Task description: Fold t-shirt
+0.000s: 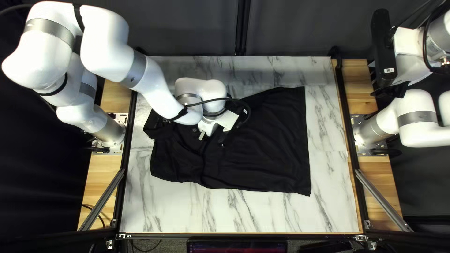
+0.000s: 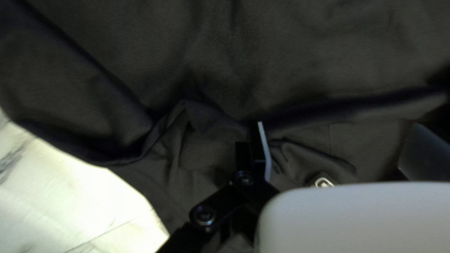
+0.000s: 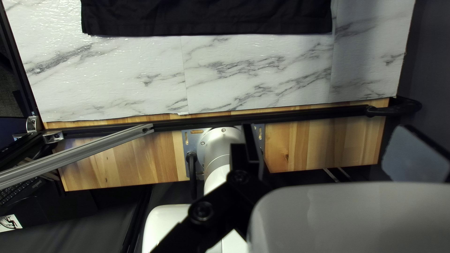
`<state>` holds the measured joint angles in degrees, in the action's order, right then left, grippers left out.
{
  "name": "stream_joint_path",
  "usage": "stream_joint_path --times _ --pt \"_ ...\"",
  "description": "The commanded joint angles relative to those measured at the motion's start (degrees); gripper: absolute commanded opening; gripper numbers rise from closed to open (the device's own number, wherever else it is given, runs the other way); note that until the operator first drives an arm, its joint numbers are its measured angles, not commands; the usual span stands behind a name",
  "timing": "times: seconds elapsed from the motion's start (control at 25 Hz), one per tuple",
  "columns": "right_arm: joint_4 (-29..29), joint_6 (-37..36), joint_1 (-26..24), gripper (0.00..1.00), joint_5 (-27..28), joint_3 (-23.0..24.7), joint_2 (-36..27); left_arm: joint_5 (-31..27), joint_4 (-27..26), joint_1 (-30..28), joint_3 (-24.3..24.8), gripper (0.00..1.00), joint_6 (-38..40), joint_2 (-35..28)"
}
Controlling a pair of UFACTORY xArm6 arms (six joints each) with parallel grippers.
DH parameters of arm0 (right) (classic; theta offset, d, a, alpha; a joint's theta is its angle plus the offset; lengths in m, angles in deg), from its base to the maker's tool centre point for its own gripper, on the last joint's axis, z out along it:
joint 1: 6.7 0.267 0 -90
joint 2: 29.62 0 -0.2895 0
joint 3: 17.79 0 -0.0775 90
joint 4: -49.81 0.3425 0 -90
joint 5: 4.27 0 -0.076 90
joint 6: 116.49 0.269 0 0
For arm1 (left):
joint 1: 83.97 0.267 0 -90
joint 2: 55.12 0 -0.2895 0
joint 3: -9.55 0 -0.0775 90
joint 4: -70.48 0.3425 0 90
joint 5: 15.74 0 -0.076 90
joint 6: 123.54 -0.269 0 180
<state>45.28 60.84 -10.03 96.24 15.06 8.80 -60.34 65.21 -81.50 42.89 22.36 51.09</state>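
In the top left view, part of the t-shirt (image 1: 272,154), spread creased across the middle of the desk (image 1: 248,213), is hidden by the left arm (image 1: 152,86). At upper right, print on a small label (image 1: 389,70) is too small to be read. The left tool (image 1: 212,137) is held wide over the t-shirt; contact cannot be told. The right tool (image 1: 389,90), also wide, is well apart from it.
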Motion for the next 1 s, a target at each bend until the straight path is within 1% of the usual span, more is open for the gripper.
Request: stream_joint_path --times 0.04,0.12,0.24,0.36,0.48,0.6,0.8,1.0 --pt "0.0 0.0 0.0 1.00 0.0 0.0 0.0 -1.3 3.5 2.6 0.5 1.00 0.0 -1.1" --pt "0.0 0.0 0.0 1.00 0.0 0.0 0.0 -1.1 5.0 3.9 1.2 1.00 0.0 -1.3" --pt "0.0 0.0 0.0 1.00 0.0 0.0 0.0 1.5 7.2 5.6 3.0 1.00 1.7 -1.2" --pt "0.0 0.0 0.0 1.00 0.0 0.0 0.0 4.0 9.2 5.3 4.0 1.00 5.6 -0.5" --pt "0.0 0.0 0.0 1.00 0.0 0.0 0.0 4.8 10.3 4.5 4.2 1.00 8.5 -0.3" --pt "0.0 0.0 0.0 1.00 0.0 0.0 0.0 3.9 10.2 4.0 2.3 1.00 8.9 1.6" --pt "0.0 0.0 0.0 1.00 0.0 0.0 0.0 -0.2 10.9 3.4 -2.3 1.00 7.9 5.6" --pt "0.0 0.0 0.0 1.00 0.0 0.0 0.0 -2.1 10.3 3.3 -4.8 1.00 6.5 8.0"
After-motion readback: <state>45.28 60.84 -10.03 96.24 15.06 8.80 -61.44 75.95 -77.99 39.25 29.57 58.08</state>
